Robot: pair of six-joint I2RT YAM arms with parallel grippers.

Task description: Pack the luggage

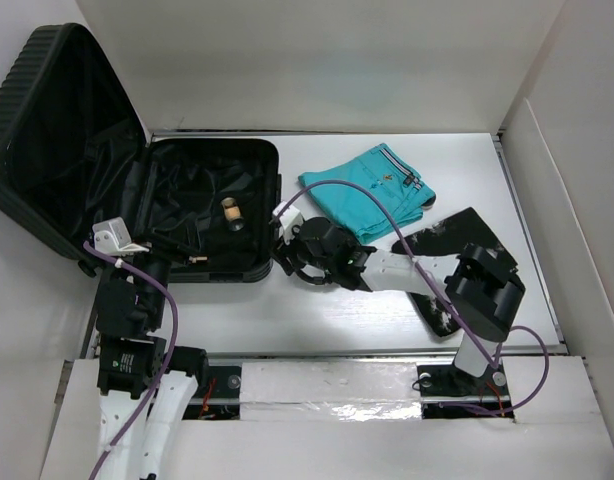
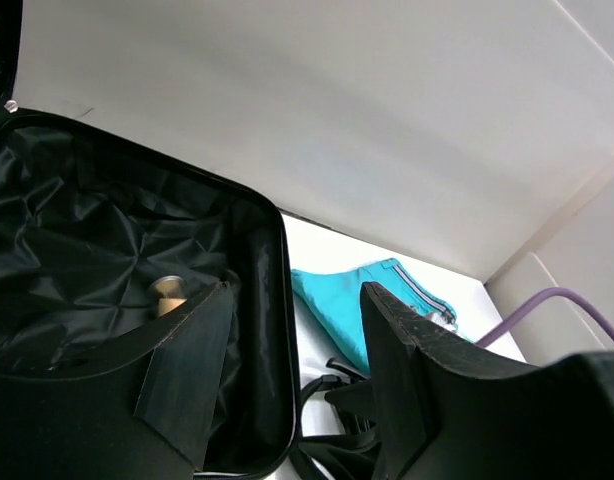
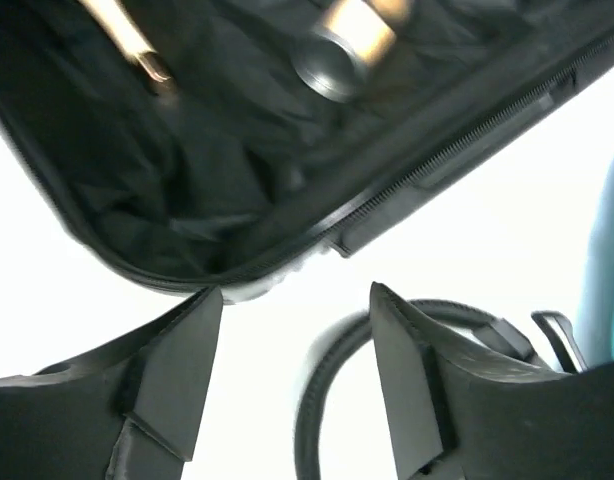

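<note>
Left gripper: fingers half open, empty, at near edge of suitcase. Right gripper: wide open, empty, over black loop beside suitcase corner. Suitcase open, table far left; small bottle inside. Teal shorts beyond.

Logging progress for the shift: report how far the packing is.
Done: the luggage lies open with a small tan-capped item inside. In hand: nothing; the right gripper hovers open by its edge, the left gripper open too. Left: the teal shorts and a black looped item lie on the table, unpacked.
</note>
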